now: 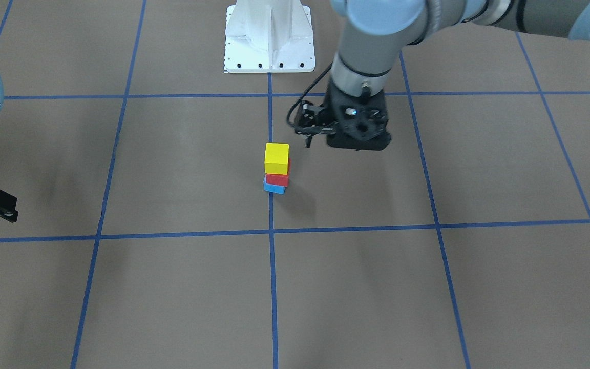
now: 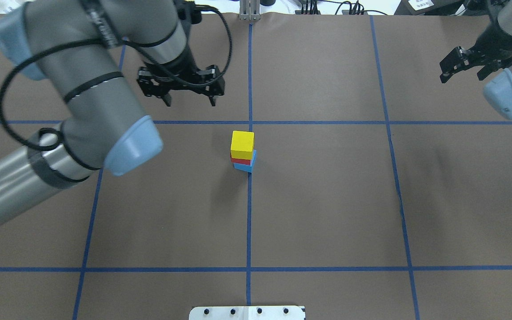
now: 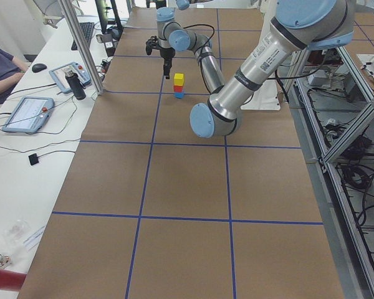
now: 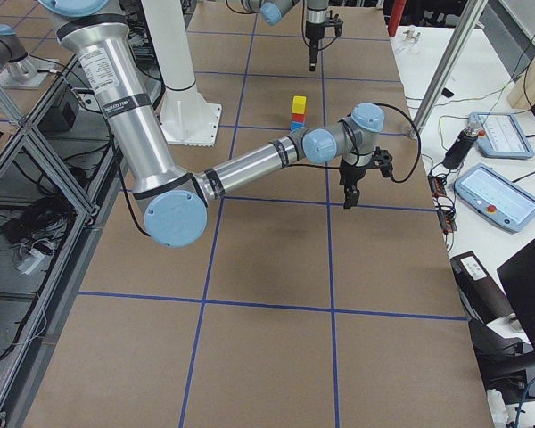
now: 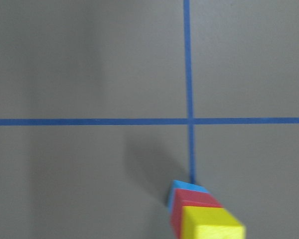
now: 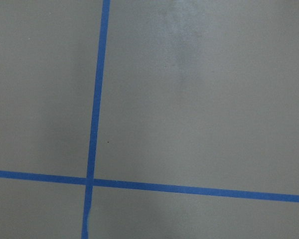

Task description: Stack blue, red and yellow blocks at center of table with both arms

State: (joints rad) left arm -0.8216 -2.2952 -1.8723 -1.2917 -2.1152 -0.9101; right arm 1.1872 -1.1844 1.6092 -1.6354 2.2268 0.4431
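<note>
Beyond both pairs of jaws runs a white desk [image 3: 25,156] with two pendants [image 3: 26,113], a keyboard [image 3: 86,31] and a mouse [image 3: 38,67]; silver posts [image 3: 81,47] rise at its edge. A person's sleeve [image 3: 1,65] shows beside the mouse. Well behind the jaws, cables [image 3: 361,215] lie under a metal frame [image 3: 355,134]. Light is even, shadows soft.

White pedestal base [image 1: 269,41]; a white side desk [image 3: 12,174] carrying a screen [image 3: 26,114], perhaps a teach pendant, near a person's sleeve [image 3: 0,67]
</note>
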